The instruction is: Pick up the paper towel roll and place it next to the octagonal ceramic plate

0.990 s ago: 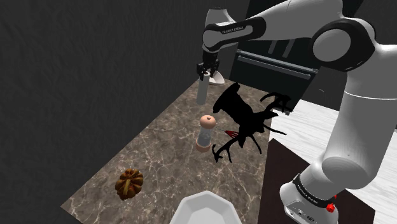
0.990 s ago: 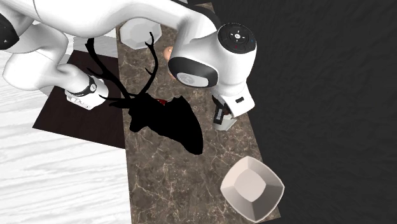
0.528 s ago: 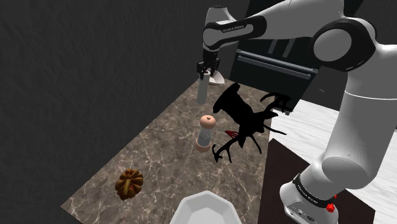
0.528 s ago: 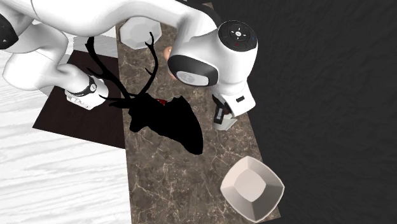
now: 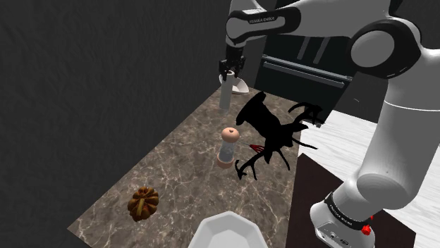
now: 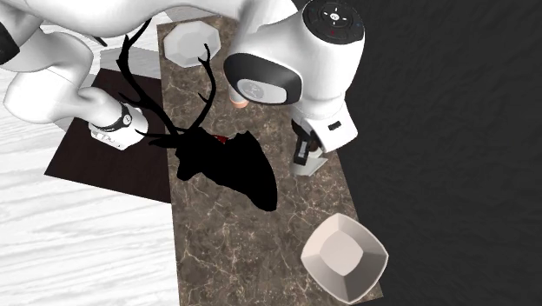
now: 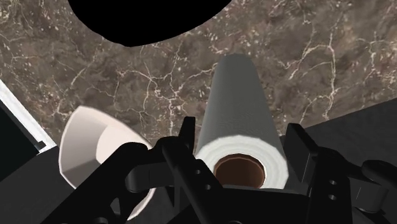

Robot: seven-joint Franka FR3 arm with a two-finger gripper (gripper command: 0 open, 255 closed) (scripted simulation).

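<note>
The paper towel roll (image 7: pixel 238 108) is a pale grey-white cylinder with a brown core, hanging upright just above the marble counter (image 5: pixel 176 169) near its far end. My gripper (image 7: pixel 240 153) is shut on the roll's upper end, one black finger (image 7: pixel 188 137) on each side. In the shoulder view the gripper (image 5: pixel 226 77) holds the roll (image 5: pixel 225 97) beside a white bowl. The second exterior view has the roll (image 6: pixel 304 163) under the hand (image 6: pixel 301 152). The white octagonal plate (image 5: pixel 229 232) lies at the counter's near end, far from the roll, and appears again (image 6: pixel 193 43) behind the arm.
A white bowl (image 5: pixel 241 86) (image 6: pixel 344 256) (image 7: pixel 89 153) sits close to the roll. A black antlered deer-head figure (image 5: pixel 268 130) (image 6: pixel 221 165) stands mid-counter, with a brown-topped shaker (image 5: pixel 227 148) beside it. A brown pumpkin-like thing (image 5: pixel 144 203) lies near the counter's left edge.
The arm has risen a little, lifting the roll with it. The grip is unchanged, and nothing else on the counter has moved.
</note>
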